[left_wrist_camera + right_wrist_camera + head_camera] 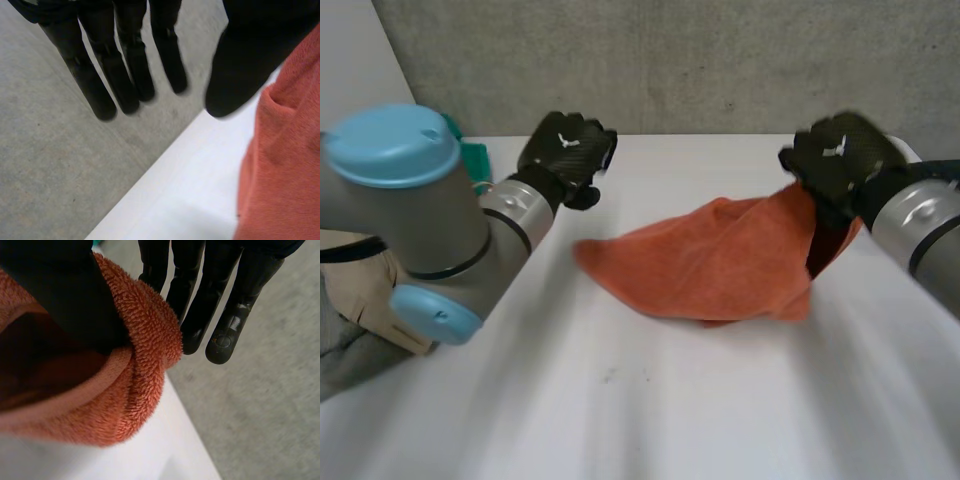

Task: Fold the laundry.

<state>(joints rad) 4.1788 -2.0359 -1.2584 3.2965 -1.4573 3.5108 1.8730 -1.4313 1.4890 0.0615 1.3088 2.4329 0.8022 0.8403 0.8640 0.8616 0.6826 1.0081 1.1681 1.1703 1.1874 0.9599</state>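
An orange towel (720, 260) lies bunched on the white table (650, 400), its right corner lifted off the surface. My right hand (840, 160) holds that raised corner. In the right wrist view the towel's (135, 385) hemmed edge is pinched between the thumb and the straight fingers (200, 300). My left hand (565, 155) hovers above the table's back left, apart from the towel's left tip. In the left wrist view its fingers (125, 65) are straight with the thumb spread away and nothing between them. The towel (285, 165) shows beside that thumb.
A green item (472, 160) sits at the table's back left behind my left arm. Beige and grey cloths (360, 300) lie on the table's left side. A grey wall (700, 60) runs right behind the table's far edge.
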